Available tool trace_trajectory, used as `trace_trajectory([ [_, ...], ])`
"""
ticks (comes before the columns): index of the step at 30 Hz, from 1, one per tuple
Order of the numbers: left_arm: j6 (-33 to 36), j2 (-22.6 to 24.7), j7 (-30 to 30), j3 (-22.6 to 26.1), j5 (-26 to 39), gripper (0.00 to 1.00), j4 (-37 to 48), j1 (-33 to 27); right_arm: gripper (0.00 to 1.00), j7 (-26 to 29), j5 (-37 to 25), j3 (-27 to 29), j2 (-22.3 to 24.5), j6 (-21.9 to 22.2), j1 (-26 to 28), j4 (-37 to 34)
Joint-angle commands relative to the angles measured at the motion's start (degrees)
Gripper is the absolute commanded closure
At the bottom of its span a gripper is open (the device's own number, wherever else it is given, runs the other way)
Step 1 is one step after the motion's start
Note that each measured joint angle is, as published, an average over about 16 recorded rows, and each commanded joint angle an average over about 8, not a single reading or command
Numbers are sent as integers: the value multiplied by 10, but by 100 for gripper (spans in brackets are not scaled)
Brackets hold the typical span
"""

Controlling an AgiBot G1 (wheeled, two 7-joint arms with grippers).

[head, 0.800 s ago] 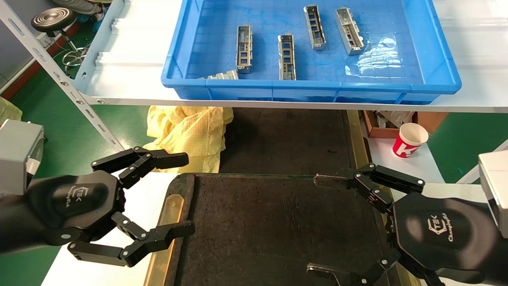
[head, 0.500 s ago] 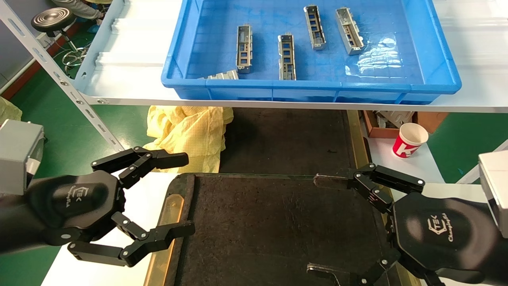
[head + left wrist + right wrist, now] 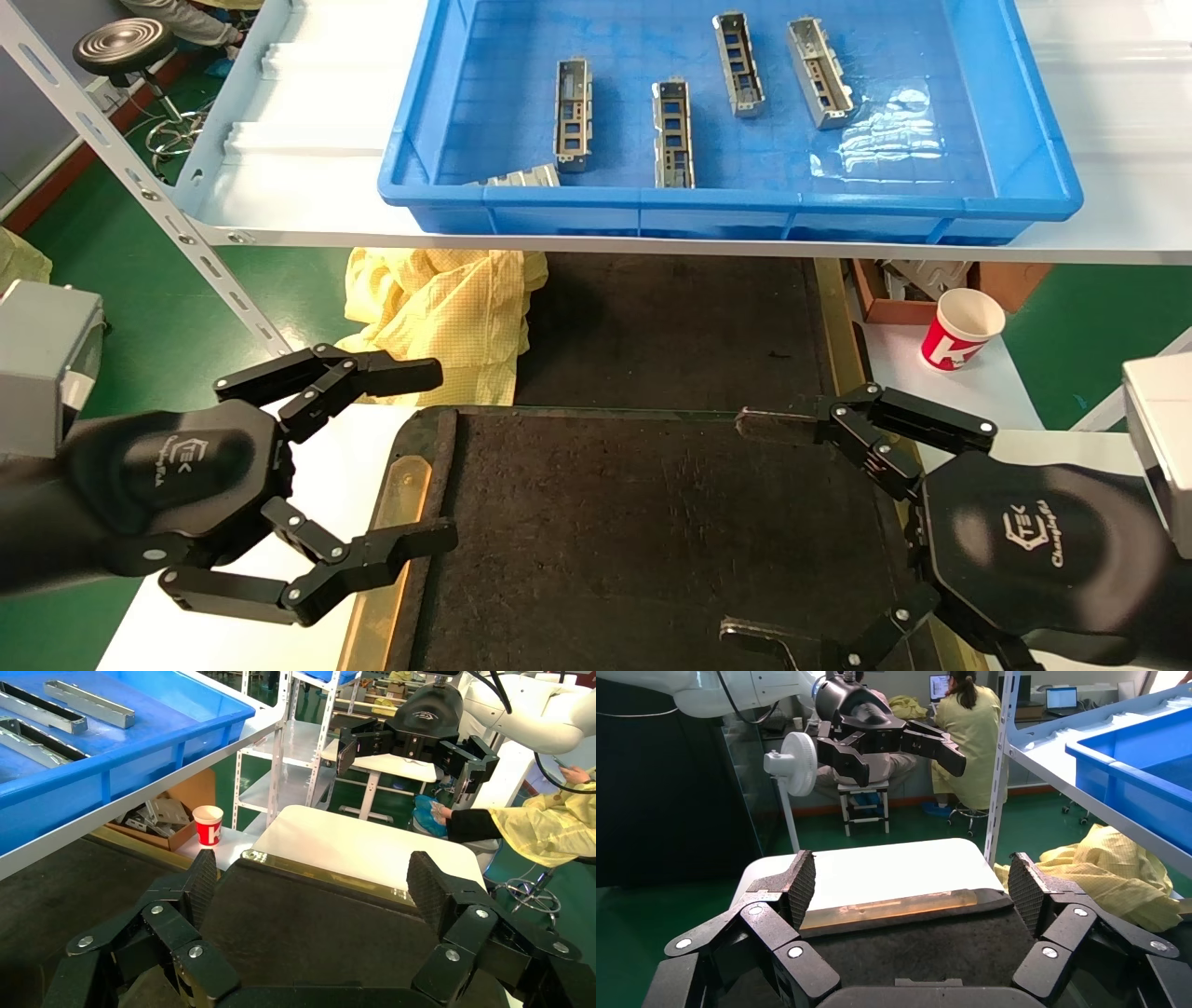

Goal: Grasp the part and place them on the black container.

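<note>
Several silver-grey parts lie in the blue crate on the raised shelf; one part lies near its front middle, another to its left. The black container lies low in front of me, with a brass strip on its left side, and nothing lies on it. My left gripper is open and empty over its left edge. My right gripper is open and empty over its right part. Each wrist view shows its own open gripper, left and right, over the felt.
The white shelf with the crate overhangs the far end of the work area. A yellow cloth, a second black tray, a cardboard box and a red paper cup sit beneath and beyond it.
</note>
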Motion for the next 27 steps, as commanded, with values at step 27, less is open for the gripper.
trace_trajectory([
  [27,0,0,0,0,0,100,0,0,0,0,0,0,0,0,0,0],
])
